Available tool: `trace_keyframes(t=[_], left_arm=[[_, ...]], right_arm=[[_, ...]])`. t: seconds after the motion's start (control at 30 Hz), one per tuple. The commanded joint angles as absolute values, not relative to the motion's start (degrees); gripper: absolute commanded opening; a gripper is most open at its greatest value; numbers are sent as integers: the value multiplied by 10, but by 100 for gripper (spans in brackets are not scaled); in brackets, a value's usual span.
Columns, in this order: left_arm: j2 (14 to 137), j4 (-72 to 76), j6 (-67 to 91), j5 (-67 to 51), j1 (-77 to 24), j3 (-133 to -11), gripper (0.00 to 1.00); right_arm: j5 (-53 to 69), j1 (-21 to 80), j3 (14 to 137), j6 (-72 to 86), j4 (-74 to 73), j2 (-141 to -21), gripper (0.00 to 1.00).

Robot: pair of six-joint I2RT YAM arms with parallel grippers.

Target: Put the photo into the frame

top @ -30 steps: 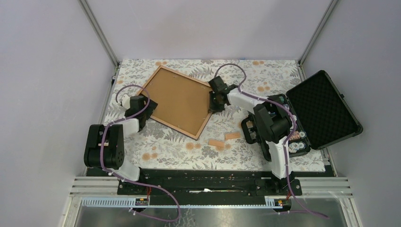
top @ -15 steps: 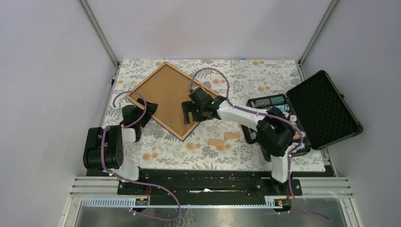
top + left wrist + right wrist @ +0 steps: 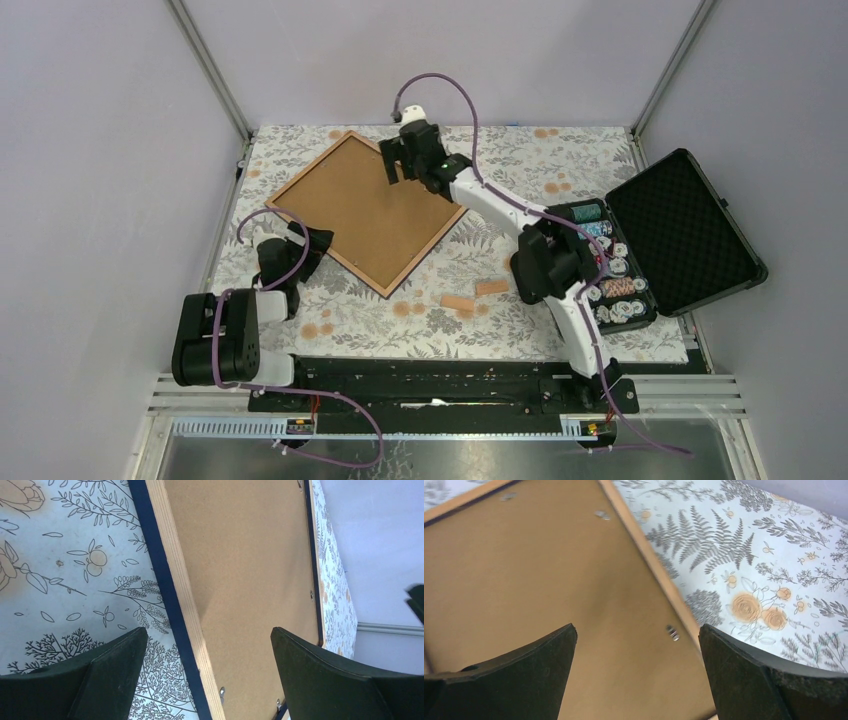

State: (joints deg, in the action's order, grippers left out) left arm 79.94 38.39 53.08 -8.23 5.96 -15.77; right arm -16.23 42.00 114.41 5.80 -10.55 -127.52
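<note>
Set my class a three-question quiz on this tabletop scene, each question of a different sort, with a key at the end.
1. True or false: the frame lies with its brown backing board facing up.
2. What does the open black case hold? A) poker chips B) pens C) photos
3. Fill in: the right gripper hovers over the frame with its fingers ____ (open or shut).
Key: 1 true; 2 A; 3 open.
</note>
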Motion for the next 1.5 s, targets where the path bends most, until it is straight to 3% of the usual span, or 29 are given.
trace_keyframes(t=[0.0, 0.2, 0.33, 0.47, 0.63, 0.73, 0.9, 1.1, 1.27, 1.47], left_arm=[[794, 427, 541, -67, 59, -149, 98], [803, 424, 534, -71, 52, -159, 99], [800, 423, 528, -67, 45, -163, 99], [807, 418, 521, -62, 35, -172, 99], [824, 409, 520, -57, 31, -188, 99], [830, 402, 519, -53, 31, -194, 99], [832, 397, 520, -49, 30, -198, 99], [850, 396, 524, -52, 29, -209, 99], [862, 396, 523, -56, 27, -216, 98], [859, 399, 523, -56, 28, -213, 98]], right_arm=[[-97, 347, 1255, 67, -171, -1357, 100], [-49, 299, 1331, 85, -235, -1441, 100], [59, 275, 1316, 118, -232, -1465, 99], [133, 271, 1271, 156, -222, -1452, 89], [192, 272, 1137, 209, -156, -1407, 70], [213, 272, 1045, 232, -121, -1373, 64], [182, 277, 997, 236, -121, -1322, 62], [74, 297, 1003, 197, -129, -1315, 79], [-8, 310, 1085, 181, -197, -1375, 77], [-44, 323, 1142, 178, -226, -1411, 66]])
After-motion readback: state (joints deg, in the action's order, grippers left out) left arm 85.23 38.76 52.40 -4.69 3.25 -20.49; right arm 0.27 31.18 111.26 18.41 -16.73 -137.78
